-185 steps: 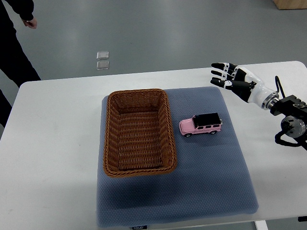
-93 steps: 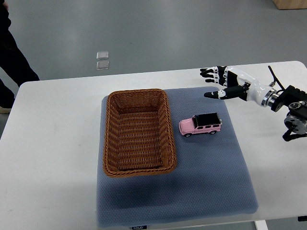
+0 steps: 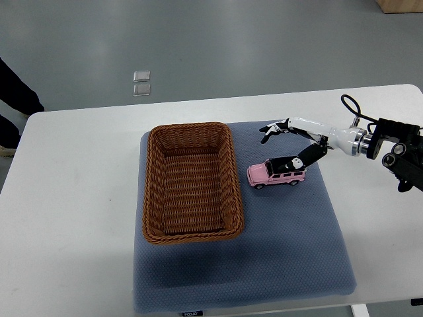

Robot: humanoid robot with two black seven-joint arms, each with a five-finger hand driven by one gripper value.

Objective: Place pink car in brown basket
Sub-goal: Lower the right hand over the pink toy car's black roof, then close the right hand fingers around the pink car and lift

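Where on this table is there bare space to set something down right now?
The near strip of the blue-grey mat, below the brown wicker basket and the pink toy car, is free. So is the white table left of the mat. It is crowded around the car, where the right robot hand hangs over it.

Pink car [image 3: 277, 171] upright beside empty brown basket [image 3: 190, 182].
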